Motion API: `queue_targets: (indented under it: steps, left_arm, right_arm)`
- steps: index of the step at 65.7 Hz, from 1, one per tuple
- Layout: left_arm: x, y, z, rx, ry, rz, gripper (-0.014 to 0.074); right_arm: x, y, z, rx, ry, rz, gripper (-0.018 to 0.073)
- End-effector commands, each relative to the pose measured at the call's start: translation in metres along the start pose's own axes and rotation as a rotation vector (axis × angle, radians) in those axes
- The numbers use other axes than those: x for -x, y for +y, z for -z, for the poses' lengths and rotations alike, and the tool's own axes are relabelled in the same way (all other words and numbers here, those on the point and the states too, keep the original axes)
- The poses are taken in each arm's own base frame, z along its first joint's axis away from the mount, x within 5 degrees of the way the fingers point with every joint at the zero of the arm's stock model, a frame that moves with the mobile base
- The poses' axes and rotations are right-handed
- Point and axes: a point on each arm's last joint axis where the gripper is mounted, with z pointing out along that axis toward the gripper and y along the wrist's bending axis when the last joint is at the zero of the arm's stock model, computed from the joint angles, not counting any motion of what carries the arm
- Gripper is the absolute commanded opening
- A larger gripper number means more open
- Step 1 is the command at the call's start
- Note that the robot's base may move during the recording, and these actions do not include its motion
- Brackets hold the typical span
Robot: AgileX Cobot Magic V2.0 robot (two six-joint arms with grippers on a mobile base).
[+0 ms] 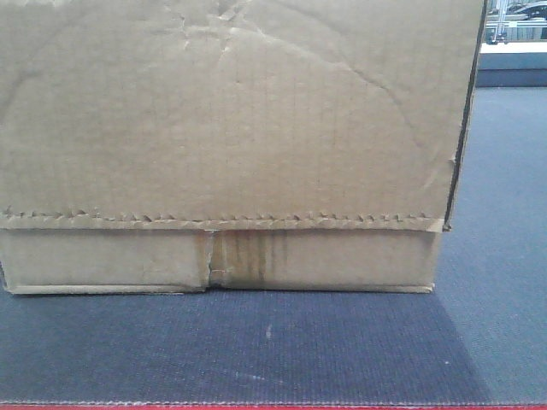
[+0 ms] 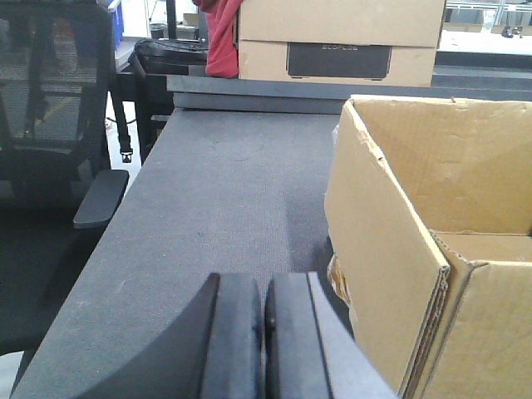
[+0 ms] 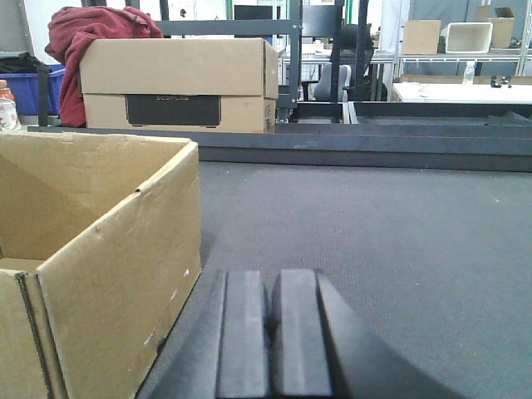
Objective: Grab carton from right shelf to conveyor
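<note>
One carton (image 1: pixel 222 145) stands open-topped on the conveyor (image 1: pixel 256 350), its serrated flap edge facing the front camera, just behind the belt's red front edge. Two grippers flank it: the left gripper (image 2: pixel 264 332) just beside its left wall, the right gripper (image 3: pixel 270 332) just beside its right wall, both with pads pressed together, holding nothing. Beyond the carton, one second box (image 3: pixel 179 83) sits with a red cloth (image 3: pixel 87 37) against it.

Only legible text: dark label panel (image 2: pixel 338 61) on far cardboard box (image 3: pixel 179 83), apparently reading "ECOFLOW"; print small and faint.
</note>
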Motion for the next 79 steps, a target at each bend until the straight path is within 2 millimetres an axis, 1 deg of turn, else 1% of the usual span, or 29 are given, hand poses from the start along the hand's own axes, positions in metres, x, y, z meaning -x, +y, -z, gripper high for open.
queue_targets:
  steps: [1, 13, 21, 27, 31, 33, 34, 40, 41, 45, 46, 49, 53, 79]
  left_arm:
    - [0.002, 0.000, 0.001, -0.003, -0.024, 0.000, 0.0011]
    - [0.000, 0.000, 0.002, 0.000, -0.014, 0.006, 0.0011]
    - [-0.010, -0.001, 0.001, 0.015, -0.039, -0.036, 0.0011]
    - [-0.029, -0.003, -0.005, 0.022, -0.088, -0.044, 0.0011]
    - [-0.043, -0.004, -0.010, 0.027, -0.138, -0.010, 0.0011]
    - [-0.052, -0.003, -0.012, 0.040, -0.156, 0.005, 0.0011]
    - [-0.059, -0.003, -0.014, 0.046, -0.159, 0.008, 0.0011]
    - [-0.083, -0.001, -0.020, 0.070, -0.221, 0.009, 0.0011]
    - [-0.089, -0.001, -0.021, 0.072, -0.221, 0.009, 0.0011]
    - [-0.102, -0.001, -0.026, 0.071, -0.223, 0.009, 0.0011]
    - [-0.109, -0.001, -0.028, 0.071, -0.209, 0.009, 0.0011]
    - [-0.106, -0.001, -0.028, 0.067, -0.264, 0.007, 0.0011]
    - [-0.112, -0.001, -0.029, 0.070, -0.193, 0.010, 0.0011]
    - [-0.112, -0.001, -0.029, 0.070, -0.188, 0.010, 0.0011]
  right_arm:
    - [0.002, 0.000, 0.001, 0.001, -0.030, 0.014, -0.0070]
    - [0.002, 0.000, 0.001, 0.001, -0.030, 0.014, -0.0070]
    - [0.002, 0.000, 0.001, 0.001, -0.030, 0.014, -0.0070]
    - [0.002, 0.000, 0.001, 0.001, -0.030, 0.014, -0.0070]
    - [0.002, 0.000, 0.001, 0.001, -0.030, 0.014, -0.0070]
    - [0.002, 0.000, 0.001, 0.001, -0.030, 0.014, -0.0070]
    - [0.002, 0.000, 0.001, 0.001, -0.030, 0.014, -0.0070]
    - [0.002, 0.000, 0.001, 0.001, -0.030, 0.014, -0.0070]
    - [0.002, 0.000, 0.001, 0.001, -0.030, 0.014, -0.0070]
    - [0.002, 0.000, 0.001, 0.001, -0.030, 0.014, -0.0070]
    - [0.002, 0.000, 0.001, 0.001, -0.030, 0.014, -0.0070]
    - [0.002, 0.000, 0.001, 0.001, -0.030, 0.014, -0.0070]
    - [0.002, 0.000, 0.001, 0.001, -0.030, 0.014, -0.0070]
    - [0.003, 0.000, 0.001, 0.001, -0.032, 0.014, -0.0070]
